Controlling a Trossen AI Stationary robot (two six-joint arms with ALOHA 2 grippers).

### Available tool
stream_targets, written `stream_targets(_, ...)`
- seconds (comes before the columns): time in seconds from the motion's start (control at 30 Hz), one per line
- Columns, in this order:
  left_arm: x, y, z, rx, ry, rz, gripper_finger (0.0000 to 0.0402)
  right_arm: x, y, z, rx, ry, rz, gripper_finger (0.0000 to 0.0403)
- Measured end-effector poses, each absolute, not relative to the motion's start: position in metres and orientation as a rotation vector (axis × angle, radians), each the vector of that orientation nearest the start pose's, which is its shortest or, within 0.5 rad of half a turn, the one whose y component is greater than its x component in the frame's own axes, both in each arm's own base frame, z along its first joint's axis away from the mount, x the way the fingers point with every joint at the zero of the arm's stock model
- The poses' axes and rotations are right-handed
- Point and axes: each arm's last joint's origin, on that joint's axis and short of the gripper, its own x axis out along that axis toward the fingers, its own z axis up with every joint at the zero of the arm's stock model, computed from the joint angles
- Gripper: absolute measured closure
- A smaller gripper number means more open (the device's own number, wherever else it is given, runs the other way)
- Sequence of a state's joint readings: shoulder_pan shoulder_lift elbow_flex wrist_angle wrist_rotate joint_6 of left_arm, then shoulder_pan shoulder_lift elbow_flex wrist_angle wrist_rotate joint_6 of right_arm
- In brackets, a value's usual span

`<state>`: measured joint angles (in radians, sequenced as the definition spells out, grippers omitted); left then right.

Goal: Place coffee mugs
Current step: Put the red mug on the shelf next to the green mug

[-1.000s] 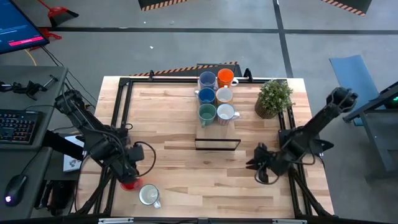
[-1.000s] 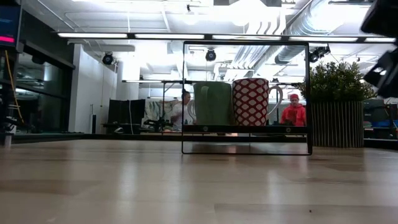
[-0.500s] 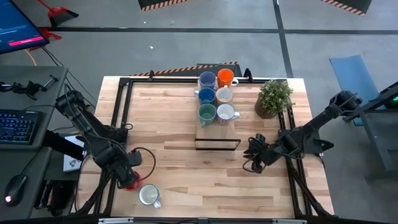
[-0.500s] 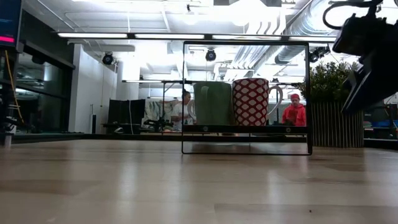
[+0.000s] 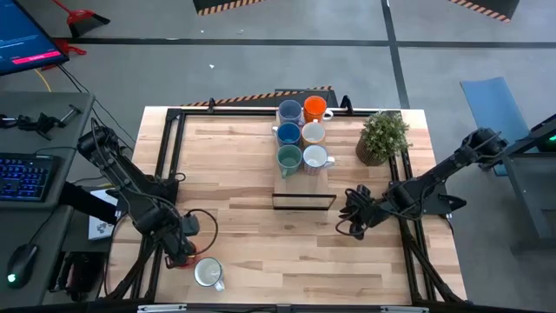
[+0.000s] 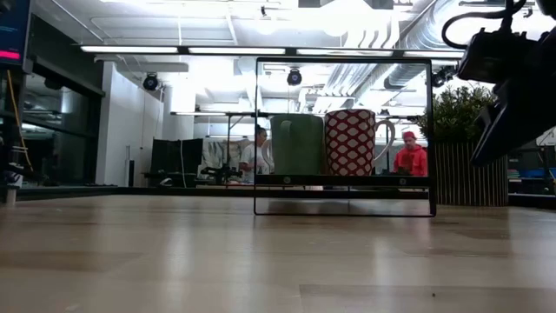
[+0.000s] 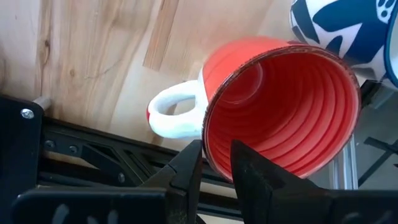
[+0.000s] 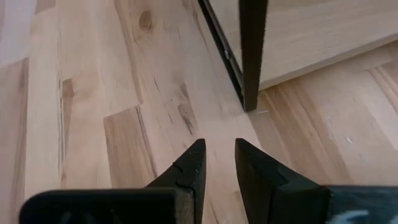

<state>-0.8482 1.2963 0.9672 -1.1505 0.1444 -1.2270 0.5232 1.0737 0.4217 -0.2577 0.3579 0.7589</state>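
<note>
From overhead the left tool [image 5: 182, 248] hides the red mug [image 7: 280, 106]; its wrist camera shows it tipped, mouth toward the lens (rim not yet pinched). Right tool [image 5: 346, 219] slightly open, empty.

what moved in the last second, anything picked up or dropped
The left gripper, part open at the red mug rim, shifted slightly toward the table's front-left corner. The right gripper, empty, moved inward toward the rack. Nothing grasped or released. The racked mugs and plant stayed put.
</note>
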Motion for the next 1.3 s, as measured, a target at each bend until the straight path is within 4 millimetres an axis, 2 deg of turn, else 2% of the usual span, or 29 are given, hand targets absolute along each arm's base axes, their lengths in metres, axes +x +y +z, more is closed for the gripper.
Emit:
stream_targets(0.43,0.139,-0.160,0.234,-0.370,1.574,0.224,0.0327,0.165,0.081,0.160,0.323,0.811,-0.183,0.0336)
stream_targets(1.3,0.158,-0.177,0.192,-0.206,1.619,0.351,0.0328,0.164,0.081,0.159,0.324,0.822,-0.178,0.0336)
